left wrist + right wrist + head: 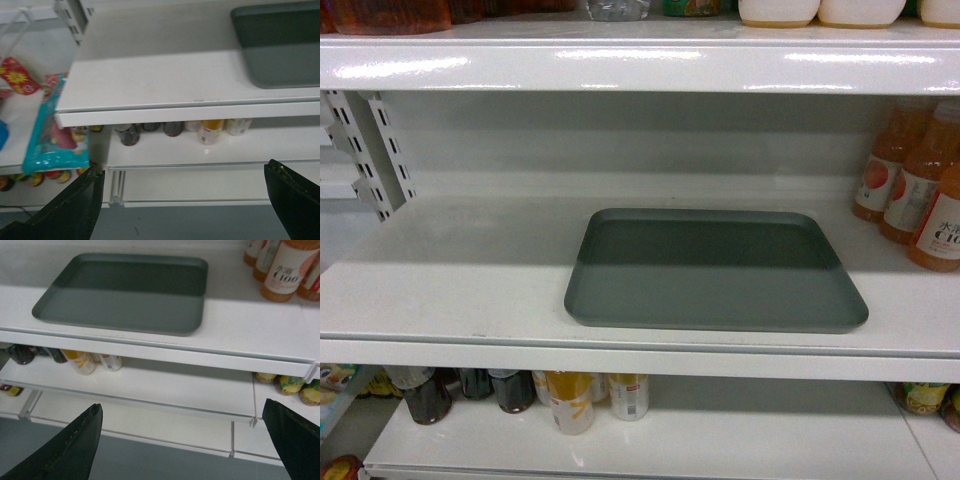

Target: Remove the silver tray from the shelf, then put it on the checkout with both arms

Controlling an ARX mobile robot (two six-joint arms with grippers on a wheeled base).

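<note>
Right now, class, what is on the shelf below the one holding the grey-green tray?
Below the shelf with the grey-green tray, a lower shelf holds dark bottles and yellow-labelled cans near its front. The board above hides whatever stands further back.

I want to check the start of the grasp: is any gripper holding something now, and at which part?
Nothing is held. The left gripper and right gripper are both open and empty, below the shelf. The tray lies untouched on it.

- The tray (715,270) lies flat on the middle shelf (460,290), right of centre, its front edge near the lip.
- Orange bottles (920,185) stand at the far right, apart from the tray.
- Cans (570,400) and dark bottles (470,392) sit on the shelf below.
</note>
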